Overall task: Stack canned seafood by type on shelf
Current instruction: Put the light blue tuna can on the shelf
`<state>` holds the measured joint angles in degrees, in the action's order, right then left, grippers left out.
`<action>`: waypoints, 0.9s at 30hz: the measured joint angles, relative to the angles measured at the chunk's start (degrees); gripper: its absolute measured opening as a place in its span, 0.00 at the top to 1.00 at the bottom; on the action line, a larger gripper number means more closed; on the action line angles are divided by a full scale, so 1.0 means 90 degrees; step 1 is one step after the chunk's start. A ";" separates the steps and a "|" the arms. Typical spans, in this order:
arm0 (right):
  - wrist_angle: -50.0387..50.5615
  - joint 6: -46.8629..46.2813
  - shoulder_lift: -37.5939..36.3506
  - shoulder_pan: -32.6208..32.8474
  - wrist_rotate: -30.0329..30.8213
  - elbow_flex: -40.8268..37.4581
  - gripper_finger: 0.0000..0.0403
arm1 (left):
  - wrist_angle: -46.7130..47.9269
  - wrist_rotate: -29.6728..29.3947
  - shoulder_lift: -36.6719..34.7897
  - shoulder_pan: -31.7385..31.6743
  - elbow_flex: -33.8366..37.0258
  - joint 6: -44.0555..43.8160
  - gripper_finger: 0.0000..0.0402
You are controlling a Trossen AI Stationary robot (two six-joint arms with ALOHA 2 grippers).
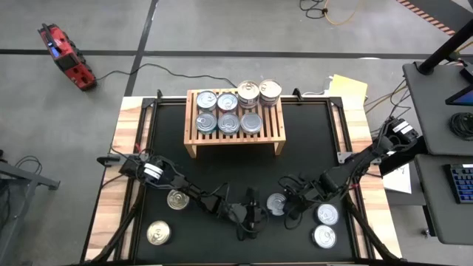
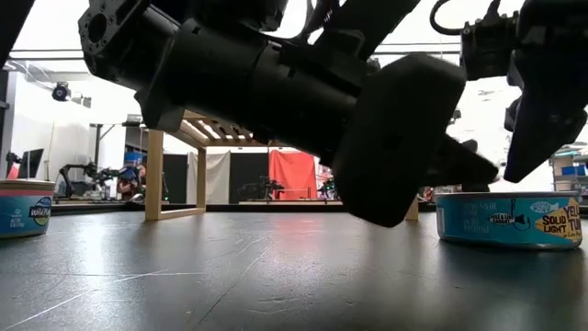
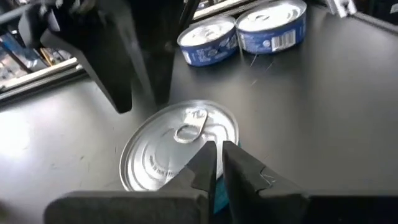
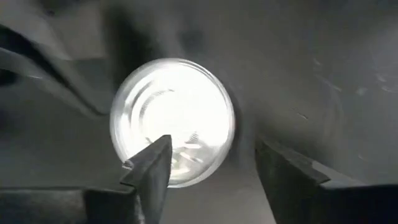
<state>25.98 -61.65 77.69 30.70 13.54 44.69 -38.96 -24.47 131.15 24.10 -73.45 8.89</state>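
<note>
You are looking down on a black table. At twelve o'clock the light-wood shelf (image 1: 234,118) is holding tuna tins (image 1: 228,112): three flat ones in front and two behind, plus two taller stacks at its one o'clock corner. Five tins are waiting off the shelf: two at seven o'clock (image 1: 167,216), two at five o'clock (image 1: 325,225), and one near six o'clock (image 1: 276,204). The right gripper (image 4: 211,165) is poised over that middle tin, fingers apart, not gripping it. The left gripper (image 3: 219,163) is beside it, fingers pressed together, holding nothing. The job seems a little over half done.
</note>
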 joint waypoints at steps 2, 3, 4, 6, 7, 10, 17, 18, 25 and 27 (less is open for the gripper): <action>-0.0205 0.0000 0.0000 0.0002 0.0000 -0.0012 0.42 | 0.0071 -0.0002 0.0003 0.0000 0.0004 -0.0054 0.99; -0.0284 0.0002 0.0000 0.0002 0.0000 -0.0017 0.41 | 0.0100 0.0000 0.0003 0.0001 0.0005 -0.0073 0.99; -0.0334 0.0002 0.0000 0.0002 -0.0001 -0.0022 0.40 | 0.0112 0.0001 0.0004 0.0002 0.0005 -0.0083 1.00; -0.0328 -0.0029 0.0000 0.0002 0.0002 -0.0022 0.38 | 0.0139 0.0005 0.0003 0.0003 0.0005 -0.0119 1.00; -0.0317 -0.0060 0.0000 0.0001 0.0006 -0.0033 0.37 | 0.0173 0.0005 0.0005 0.0007 0.0005 -0.0148 1.00; -0.0297 -0.0164 0.0000 0.0001 0.0008 -0.0102 0.35 | 0.0242 0.0048 0.0003 0.0007 0.0007 -0.0252 1.00; -0.0342 -0.0479 0.0010 0.0002 0.0010 -0.0368 0.34 | 0.0250 0.0165 0.0003 0.0007 0.0036 -0.0377 1.00; -0.0383 -0.0487 0.0010 0.0002 0.0009 -0.0416 0.34 | 0.0247 0.0165 0.0003 0.0007 0.0036 -0.0375 1.00; -0.0977 -0.0497 0.0010 0.0002 -0.0034 -0.0704 0.35 | 0.0161 0.0162 -0.0005 0.0002 0.0036 -0.0082 1.00; -0.1233 -0.0507 0.0010 0.0002 -0.0046 -0.0797 0.34 | 0.0141 0.0129 -0.0016 0.0000 0.0011 0.0150 1.00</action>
<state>14.88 -66.21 77.78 30.72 13.12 37.51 -37.69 -23.31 131.00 24.10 -73.35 10.25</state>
